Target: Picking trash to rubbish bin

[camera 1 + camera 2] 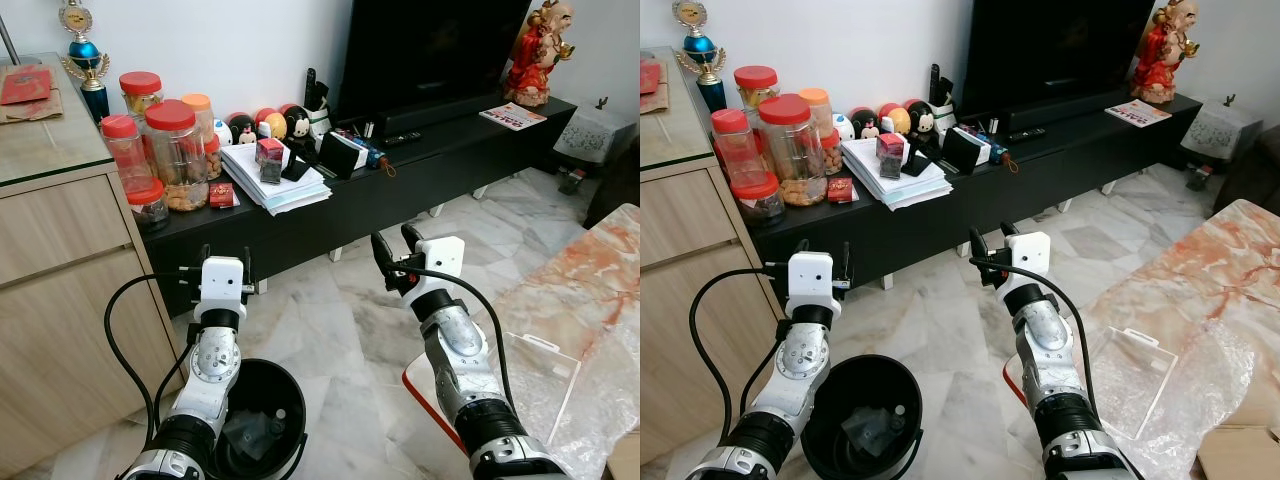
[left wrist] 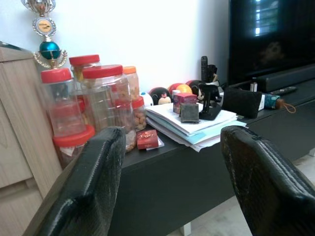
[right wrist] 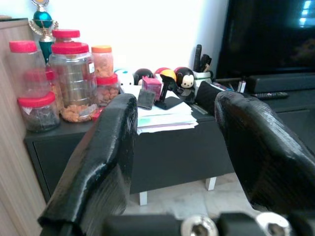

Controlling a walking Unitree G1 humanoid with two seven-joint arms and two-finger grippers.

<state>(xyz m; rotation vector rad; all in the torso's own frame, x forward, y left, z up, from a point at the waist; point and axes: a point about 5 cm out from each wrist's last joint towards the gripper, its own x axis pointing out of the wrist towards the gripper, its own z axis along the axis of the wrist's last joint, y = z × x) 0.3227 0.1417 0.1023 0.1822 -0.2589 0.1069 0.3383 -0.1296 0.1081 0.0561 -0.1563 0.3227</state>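
Black rubbish bin [image 1: 262,420] on floor at robot's feet, partly behind left arm; dark crumpled trash [image 1: 868,430] inside, hard to ID. Left hand [image 1: 222,262] w/ fingers [image 2: 86,187] apart, holding nothing, raised past bin. Right hand [image 1: 396,252] also spread & empty, raised over tiles. Beyond: low black counter [image 1: 420,165] w/ red-lidded jars [image 1: 172,152], paper stack [image 1: 275,180]; wrist views show small red packet [image 2: 147,139] by jars more clearly

Head stereo pair looking down-forward, 2 wrist cameras facing the black TV console [image 1: 440,160] (shared, nearer)
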